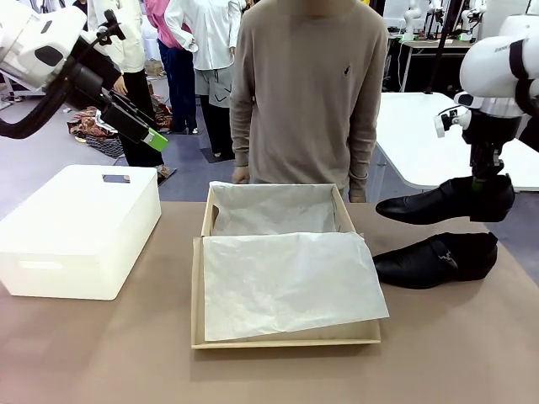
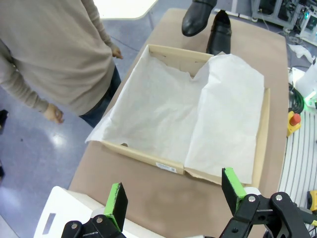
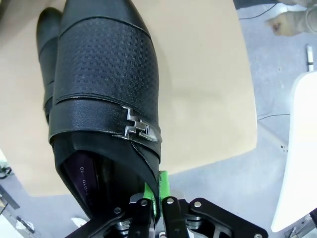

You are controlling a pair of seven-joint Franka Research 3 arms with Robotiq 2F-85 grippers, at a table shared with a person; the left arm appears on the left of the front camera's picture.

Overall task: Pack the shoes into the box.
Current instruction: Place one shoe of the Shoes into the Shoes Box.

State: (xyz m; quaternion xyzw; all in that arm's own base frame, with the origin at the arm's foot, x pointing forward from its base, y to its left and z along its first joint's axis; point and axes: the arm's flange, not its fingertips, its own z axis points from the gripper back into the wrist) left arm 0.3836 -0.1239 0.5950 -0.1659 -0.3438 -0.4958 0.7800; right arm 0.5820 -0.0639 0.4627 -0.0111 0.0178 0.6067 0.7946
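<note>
One glossy black shoe (image 1: pixel 442 203) hangs in the air right of the box, toe pointing left, with my right gripper (image 1: pixel 483 182) shut on its heel end. In the right wrist view the gripper (image 3: pixel 157 194) pinches the side wall of that buckled shoe (image 3: pixel 104 74). The other shoe (image 1: pixel 438 259) lies on the table just below it, beside the box's right wall. The tan cardboard box (image 1: pixel 196 295) sits open mid-table, lined with white tissue paper (image 1: pixel 286 282). My left gripper (image 1: pixel 145 130) hovers open, high at the far left, looking down on the box (image 2: pixel 143 154).
A large white plastic bin (image 1: pixel 76 227) stands on the table's left side. A person in a beige sweater (image 1: pixel 307 93) stands at the far edge behind the box, hands down. A white table (image 1: pixel 421 135) is at the back right.
</note>
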